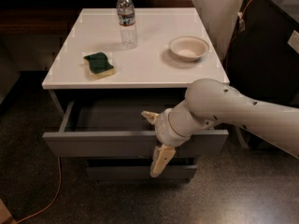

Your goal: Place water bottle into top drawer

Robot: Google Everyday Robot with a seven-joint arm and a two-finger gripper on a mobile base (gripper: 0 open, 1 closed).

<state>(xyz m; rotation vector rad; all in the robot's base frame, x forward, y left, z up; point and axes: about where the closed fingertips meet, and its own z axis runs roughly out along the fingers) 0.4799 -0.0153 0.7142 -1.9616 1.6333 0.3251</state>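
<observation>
The end effector (156,139) sits at the front of the open top drawer (93,143), its two fingers (161,160) spread wide, one inside and one hanging in front. Far behind and above it, the water bottle (126,20) stands on the white desk (154,64). If a finger catches the drawer going up, it could shove the drawer shut.

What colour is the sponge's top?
Sponge: dark green top, yellow base, camera view. Gripper at top drawer front.
</observation>
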